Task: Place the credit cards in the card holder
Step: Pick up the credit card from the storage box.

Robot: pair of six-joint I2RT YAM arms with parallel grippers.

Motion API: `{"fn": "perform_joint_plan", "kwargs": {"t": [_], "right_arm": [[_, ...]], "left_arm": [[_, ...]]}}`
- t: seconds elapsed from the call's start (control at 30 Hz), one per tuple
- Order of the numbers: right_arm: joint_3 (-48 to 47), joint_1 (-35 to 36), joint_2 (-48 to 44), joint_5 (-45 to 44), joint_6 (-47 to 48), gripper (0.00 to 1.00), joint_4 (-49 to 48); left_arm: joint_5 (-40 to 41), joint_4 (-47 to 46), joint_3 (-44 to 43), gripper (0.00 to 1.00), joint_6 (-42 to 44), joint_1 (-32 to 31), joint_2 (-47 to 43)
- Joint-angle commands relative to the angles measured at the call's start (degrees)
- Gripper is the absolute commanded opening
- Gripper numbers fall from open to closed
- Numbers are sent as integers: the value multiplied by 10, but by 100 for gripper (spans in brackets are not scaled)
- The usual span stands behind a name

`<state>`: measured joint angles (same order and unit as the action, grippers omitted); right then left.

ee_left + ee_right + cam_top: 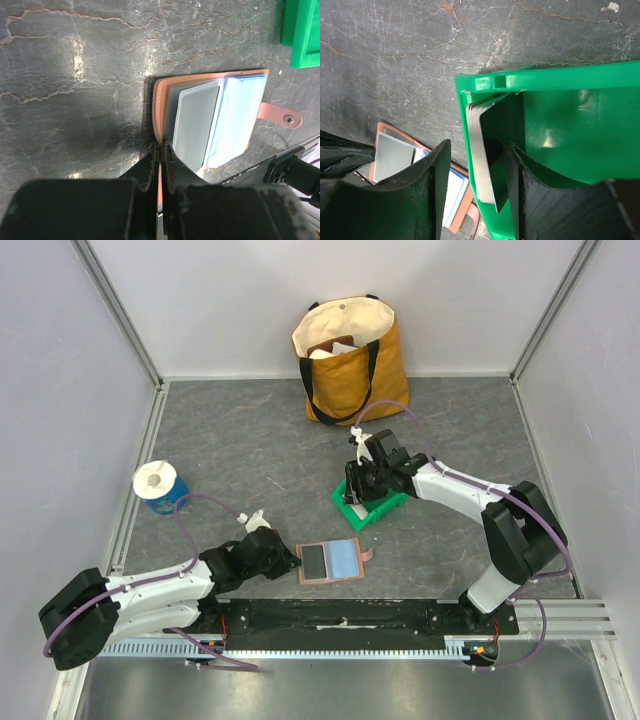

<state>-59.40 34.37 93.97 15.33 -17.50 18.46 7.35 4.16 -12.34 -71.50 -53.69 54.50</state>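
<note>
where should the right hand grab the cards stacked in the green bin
By the upper edge, coming straight down from above. The cards stand on edge, packed against one wall of the green bin, so only that edge and the dark front face are free. The right hand straddles the stack; pinching across the faces near the top looks best.

White walls enclose a dark grey, seemingly marbled tabletop.

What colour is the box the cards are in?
Bright green bin, clearest in the right wrist view.
</note>
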Motion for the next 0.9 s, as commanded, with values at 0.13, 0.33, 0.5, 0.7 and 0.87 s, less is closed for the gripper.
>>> {"fn": "perform_joint_plan", "kwargs": {"t": [0.13, 0.33, 0.5, 0.7, 0.87], "right_arm": [[-8, -8, -21, 15, 4, 42, -15], [-5, -14, -19, 16, 5, 27, -15], [-5, -22, -21, 15, 8, 23, -15], [-9, -29, -20, -16, 15, 11, -13], [-18, -30, 1, -41, 28, 4, 1]], "left_arm": [[14, 23, 0, 2, 22, 3, 14], [10, 16, -1, 2, 22, 3, 25], [8, 12, -1, 2, 22, 3, 30], [8, 11, 0, 2, 22, 3, 29], [8, 11, 1, 2, 22, 2, 30]]}}
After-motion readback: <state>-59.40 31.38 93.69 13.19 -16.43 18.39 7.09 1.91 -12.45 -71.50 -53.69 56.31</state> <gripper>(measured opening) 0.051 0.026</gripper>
